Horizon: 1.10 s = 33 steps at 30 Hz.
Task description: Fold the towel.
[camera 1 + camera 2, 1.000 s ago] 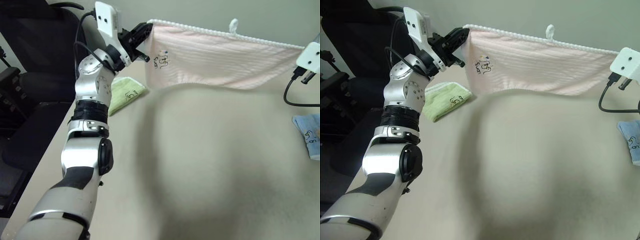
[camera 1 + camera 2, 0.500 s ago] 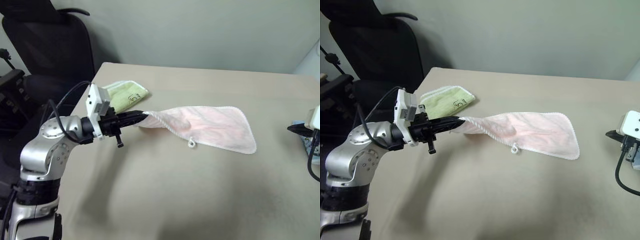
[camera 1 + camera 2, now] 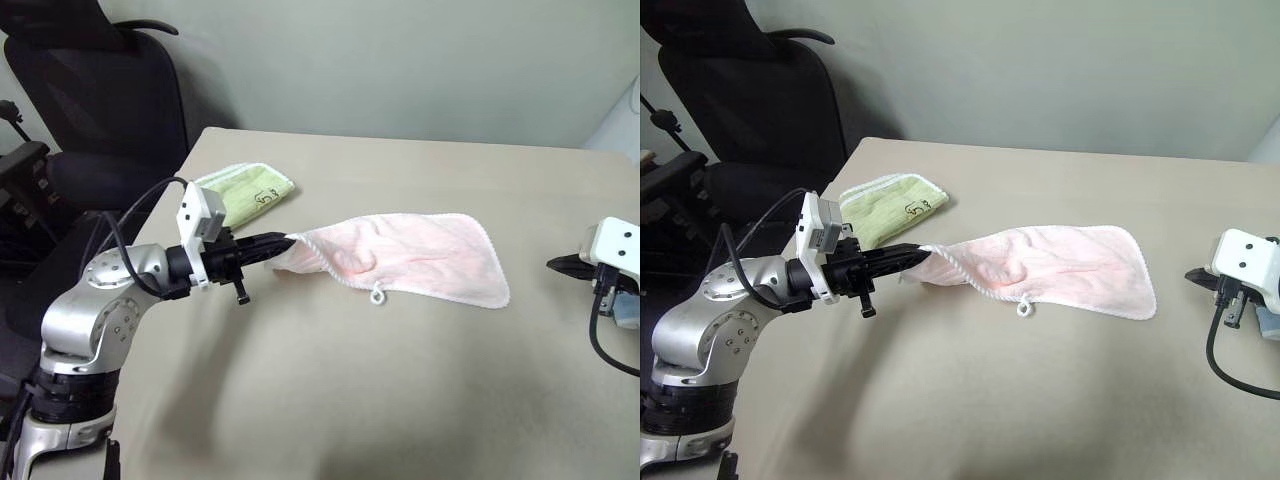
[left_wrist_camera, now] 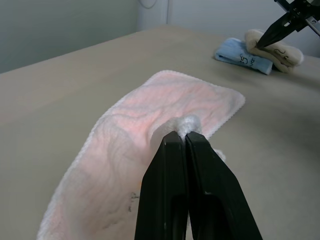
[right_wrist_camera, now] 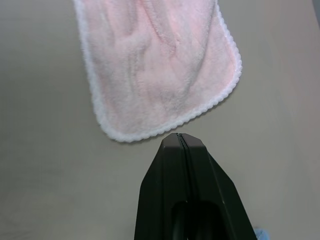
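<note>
Towel dropped onto table, left claw pinching corner, right claw closed, apart.

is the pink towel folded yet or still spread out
Still spread out, loosely. The pink towel lies in a single layer on the table, its white loop on the near edge, one end pinched in the shut left claw.

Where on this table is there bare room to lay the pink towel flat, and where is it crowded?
Bare table spreads on the robot's side of the towel, and behind it toward the wall. Crowded spots: the green towel at the far left corner, and the blue towel and beige cloth by the right end effector.
</note>
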Motion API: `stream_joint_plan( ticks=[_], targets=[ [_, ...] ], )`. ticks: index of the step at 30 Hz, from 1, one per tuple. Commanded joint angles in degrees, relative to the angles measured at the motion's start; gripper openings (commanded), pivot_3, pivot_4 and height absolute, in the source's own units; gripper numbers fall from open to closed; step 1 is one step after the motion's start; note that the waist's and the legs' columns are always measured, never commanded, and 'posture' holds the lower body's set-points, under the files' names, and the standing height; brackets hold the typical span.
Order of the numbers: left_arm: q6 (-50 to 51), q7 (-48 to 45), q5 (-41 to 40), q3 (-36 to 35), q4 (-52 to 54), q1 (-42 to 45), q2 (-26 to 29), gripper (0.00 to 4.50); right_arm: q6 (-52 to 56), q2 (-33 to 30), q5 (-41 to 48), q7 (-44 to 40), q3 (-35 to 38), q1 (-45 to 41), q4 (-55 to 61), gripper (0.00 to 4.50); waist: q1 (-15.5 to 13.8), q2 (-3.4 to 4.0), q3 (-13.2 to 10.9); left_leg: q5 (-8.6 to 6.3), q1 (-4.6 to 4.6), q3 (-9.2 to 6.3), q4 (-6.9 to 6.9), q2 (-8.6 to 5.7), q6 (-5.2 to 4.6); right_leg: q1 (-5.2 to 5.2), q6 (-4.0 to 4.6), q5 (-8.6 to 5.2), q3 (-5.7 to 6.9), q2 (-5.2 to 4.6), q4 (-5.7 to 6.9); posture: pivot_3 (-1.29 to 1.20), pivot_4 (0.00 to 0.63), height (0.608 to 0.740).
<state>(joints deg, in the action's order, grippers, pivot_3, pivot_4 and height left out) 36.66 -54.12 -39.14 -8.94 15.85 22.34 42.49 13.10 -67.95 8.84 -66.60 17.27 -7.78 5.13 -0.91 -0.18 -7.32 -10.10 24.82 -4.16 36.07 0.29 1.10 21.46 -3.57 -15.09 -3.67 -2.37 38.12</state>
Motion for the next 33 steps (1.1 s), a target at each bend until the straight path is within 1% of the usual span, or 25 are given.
stream_joint_plan(
  ticks=[1,2,4,6,8,10,13,19,23,33],
  targets=[
    [-0.8,0.5,0.6,1.2,0.7,2.3,-0.7,0.00,-0.1,4.2,-2.6,4.1,-7.2,-2.5,2.5,0.88,0.0,-0.08,0.0,0.00,0.03,-0.02,0.01,0.03,0.00,0.00,-0.02,0.01,0.04,0.01,-0.01,0.00,0.150,0.740],
    [-0.8,0.5,0.7,1.4,0.5,2.7,-0.9,0.00,-1.0,4.9,-3.8,4.4,-8.9,-2.9,2.3,1.29,0.0,-0.08,0.0,-0.03,0.07,-0.04,0.02,0.06,0.01,0.02,-0.03,0.00,0.10,0.01,-0.01,0.00,0.150,0.740],
    [-0.8,0.6,0.8,1.7,0.5,2.9,-1.0,0.00,-2.0,5.8,-4.9,4.6,-11.2,-3.8,2.1,1.82,0.0,-0.02,0.0,-0.08,0.19,-0.05,0.02,0.05,-0.06,0.15,-0.07,0.02,0.12,-0.01,-0.02,0.00,0.150,0.740],
    [-0.8,0.7,0.8,1.8,0.5,2.9,-1.1,0.00,-2.8,6.4,-5.6,4.6,-13.0,-4.6,1.9,2.59,0.0,0.00,0.0,-0.27,0.28,-0.05,0.01,0.05,-0.30,0.22,-0.10,0.00,0.14,-0.04,-0.02,0.00,0.150,0.740],
    [-0.8,0.8,0.8,1.9,0.7,2.8,-1.3,0.00,-4.3,6.6,-6.5,4.5,-14.6,-4.7,1.5,3.30,0.0,-0.01,0.0,-0.32,0.32,-0.05,0.01,0.05,-0.28,0.22,-0.13,-0.01,0.15,-0.04,-0.09,0.00,0.150,0.740],
    [-0.7,1.0,0.8,2.0,0.8,2.8,-1.4,0.00,-5.7,6.8,-7.5,4.3,-16.0,-4.5,0.7,3.89,0.0,-0.02,0.0,-0.43,0.32,-0.07,0.02,0.05,-0.43,0.18,-0.12,-0.01,0.17,-0.05,-0.15,0.00,0.150,0.740],
    [-0.6,1.2,0.8,1.9,1.1,2.6,-1.4,0.00,-7.7,7.1,-9.0,4.9,-17.2,-5.0,-1.5,3.89,0.0,-0.02,0.0,-0.52,0.31,-0.14,0.04,0.05,-0.56,0.14,-0.12,-0.01,0.21,-0.05,-0.17,0.00,0.150,0.740],
    [-0.5,1.4,0.5,1.4,1.4,2.1,-1.1,0.00,-9.6,6.1,-9.3,3.7,-17.6,-4.6,-4.5,3.89,0.1,-0.02,0.0,-0.55,0.25,-0.16,0.03,0.07,-0.56,0.13,-0.04,0.04,0.22,-0.04,-0.10,0.00,0.150,0.740],
    [-0.5,1.5,0.5,1.3,1.4,2.2,-1.2,0.00,-11.4,5.7,-11.1,3.9,-18.3,-4.7,-8.9,3.89,0.0,-0.02,0.0,-0.54,0.25,-0.18,0.04,0.06,-0.54,0.11,0.00,0.07,0.22,-0.04,-0.10,0.00,0.150,0.740],
    [-1.0,1.4,0.9,1.9,0.4,3.0,-1.4,0.00,-15.8,8.6,-15.5,6.7,-21.4,-9.5,-17.9,3.89,0.2,-0.07,0.0,-0.39,0.09,-0.19,0.04,0.09,-0.49,0.09,0.35,0.27,0.22,-0.03,-0.10,0.00,0.150,0.740]
  ],
)
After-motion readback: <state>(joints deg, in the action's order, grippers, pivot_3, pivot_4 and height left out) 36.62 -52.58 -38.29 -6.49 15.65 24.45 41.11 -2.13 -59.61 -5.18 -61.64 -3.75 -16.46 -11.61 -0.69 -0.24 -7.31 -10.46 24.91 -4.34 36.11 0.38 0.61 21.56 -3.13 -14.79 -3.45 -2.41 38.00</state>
